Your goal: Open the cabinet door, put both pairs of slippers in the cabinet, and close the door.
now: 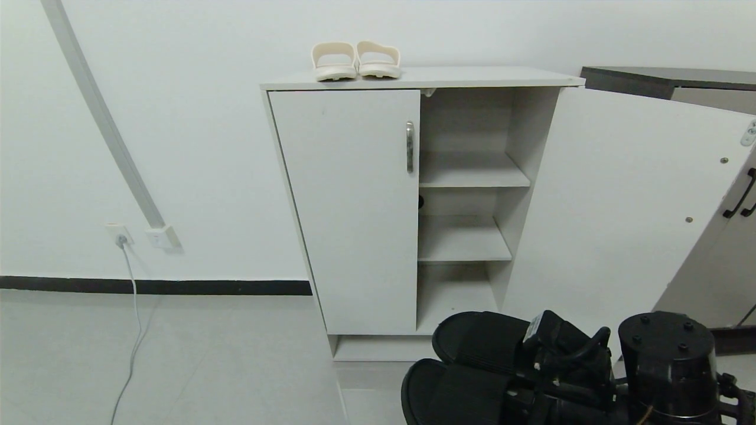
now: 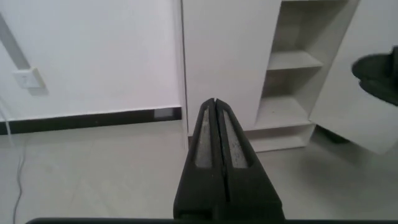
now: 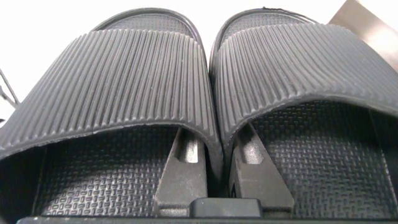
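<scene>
The white cabinet (image 1: 342, 206) stands against the wall with its left door shut and its right door (image 1: 620, 206) swung wide open. The bare shelves (image 1: 466, 171) show inside. A cream pair of slippers (image 1: 356, 60) sits on the cabinet top. A black pair of slippers (image 1: 472, 366) hangs low in front of the open side, held side by side. My right gripper (image 3: 214, 168) is shut on the slippers' two inner walls, with its fingers (image 3: 183, 168) under the straps. My left gripper (image 2: 214, 106) is shut on nothing, well back in front of the cabinet.
A wall socket (image 1: 121, 236) with a cable (image 1: 133, 330) trailing onto the floor is at the left. A grey cabinet (image 1: 709, 88) with black handles stands behind the open door. Bare grey floor (image 1: 177, 366) lies in front left of the cabinet.
</scene>
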